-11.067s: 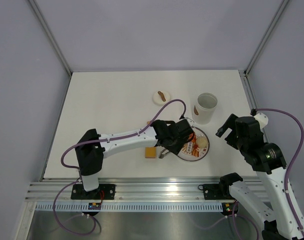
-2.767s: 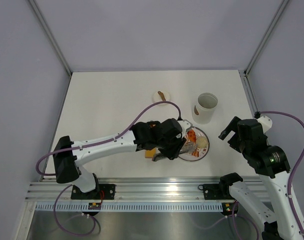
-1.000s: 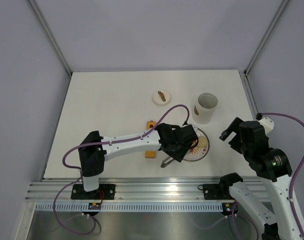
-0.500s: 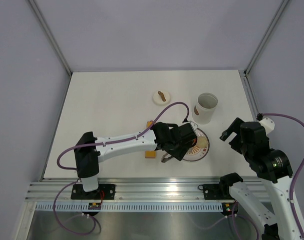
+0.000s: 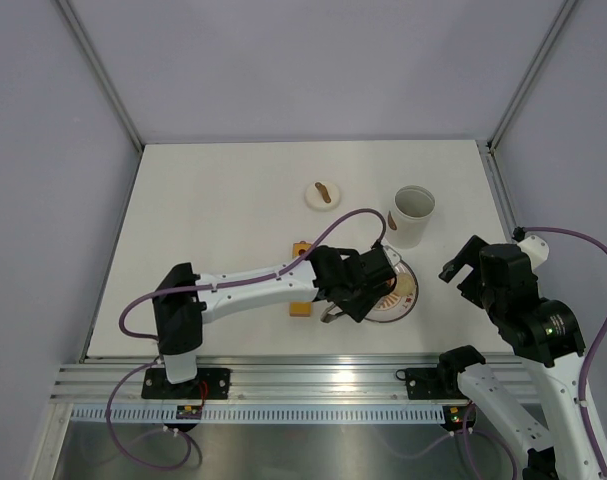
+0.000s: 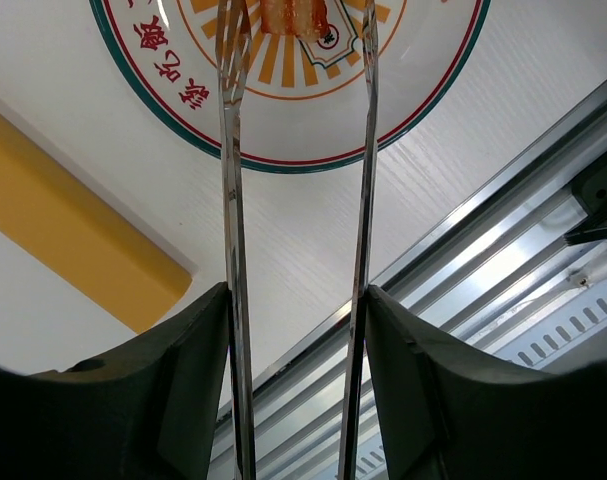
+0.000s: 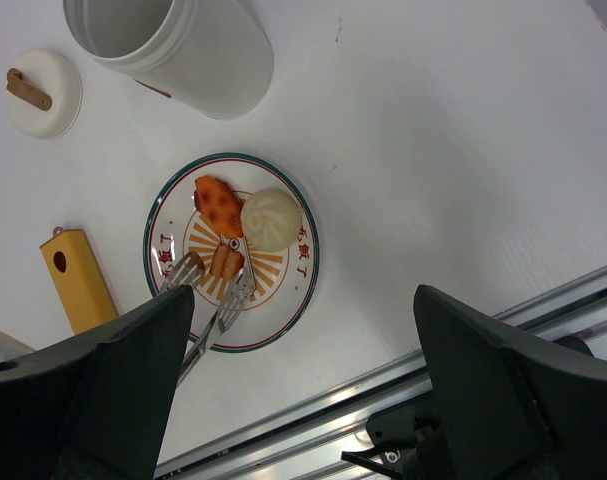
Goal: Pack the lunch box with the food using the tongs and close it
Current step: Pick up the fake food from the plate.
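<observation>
Top external view, starting at the left: the orange bar [image 5: 301,306] lies flat on the worktop [image 5: 203,220]. Just right of it, my left claw [image 5: 355,292] hangs over the near-left edge of the patterned plate [image 5: 411,296]. That claw is clamped on the tongs [image 6: 230,250]. In my left wrist view their two thin arms run up along the inner faces of my fingers [image 6: 173,400].

The tong tips reach onto the plate, one on each side of a small orange-brown piece [image 7: 226,262] of the food. I cannot tell whether they pinch it or only flank it. Farther back on the plate lie a larger orange-red piece [image 7: 218,203] and, right beside it, the pale beige ball [image 7: 271,218].

Beyond the plate, the white lid [image 5: 324,194] with its brown handle lies flat on the worktop, apart from the lunch box [image 5: 413,215]. The lunch box stands upright and open at the top, just past the plate's far-right edge.

Farthest right, my right claw [image 7: 303,295] hovers above the worktop to the right of the plate. Its fingers are spread wide and it holds nothing.
</observation>
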Robot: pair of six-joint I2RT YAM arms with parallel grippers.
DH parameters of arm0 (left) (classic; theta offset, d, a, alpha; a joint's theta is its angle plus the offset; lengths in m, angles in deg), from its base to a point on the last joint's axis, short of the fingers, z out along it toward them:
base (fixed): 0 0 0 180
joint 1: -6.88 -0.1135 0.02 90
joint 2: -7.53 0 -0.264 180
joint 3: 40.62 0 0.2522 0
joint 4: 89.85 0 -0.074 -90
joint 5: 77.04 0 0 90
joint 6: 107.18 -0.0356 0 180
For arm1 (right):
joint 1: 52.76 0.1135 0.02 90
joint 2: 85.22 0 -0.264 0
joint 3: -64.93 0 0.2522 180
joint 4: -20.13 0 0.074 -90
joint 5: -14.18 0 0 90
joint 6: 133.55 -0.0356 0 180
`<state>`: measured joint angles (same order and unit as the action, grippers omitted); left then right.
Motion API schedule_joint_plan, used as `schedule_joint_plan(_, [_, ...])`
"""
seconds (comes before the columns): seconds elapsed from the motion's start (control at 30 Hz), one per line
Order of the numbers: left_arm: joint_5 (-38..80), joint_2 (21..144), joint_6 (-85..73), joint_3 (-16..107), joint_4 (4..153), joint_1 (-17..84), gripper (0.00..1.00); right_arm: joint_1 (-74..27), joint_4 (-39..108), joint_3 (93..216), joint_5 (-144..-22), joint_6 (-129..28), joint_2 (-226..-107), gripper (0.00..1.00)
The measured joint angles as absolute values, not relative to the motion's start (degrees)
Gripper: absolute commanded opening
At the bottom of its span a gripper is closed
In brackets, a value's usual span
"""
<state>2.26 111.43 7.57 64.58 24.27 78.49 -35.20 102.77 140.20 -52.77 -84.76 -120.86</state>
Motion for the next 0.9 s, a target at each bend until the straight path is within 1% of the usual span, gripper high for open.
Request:
schedule_joint_plan(0.33, [1.0, 115.4, 6.7, 64.9, 24.3, 78.4, 0.53, -35.2, 102.8, 140.2, -52.8, -84.8, -120.8, 0.99])
schedule_joint_plan(0.5, [0.6, 115.4, 6.5, 64.9, 24.3, 78.4, 0.42, -35.2, 102.8, 140.2, -52.8, -84.8, -120.8, 0.99])
schedule_joint_plan(0.9, [0.3, 114.8, 6.3, 66.3, 22.1, 78.3, 0.24, -35.2, 102.7, 140.2, -52.8, -84.8, -121.0, 0.99])
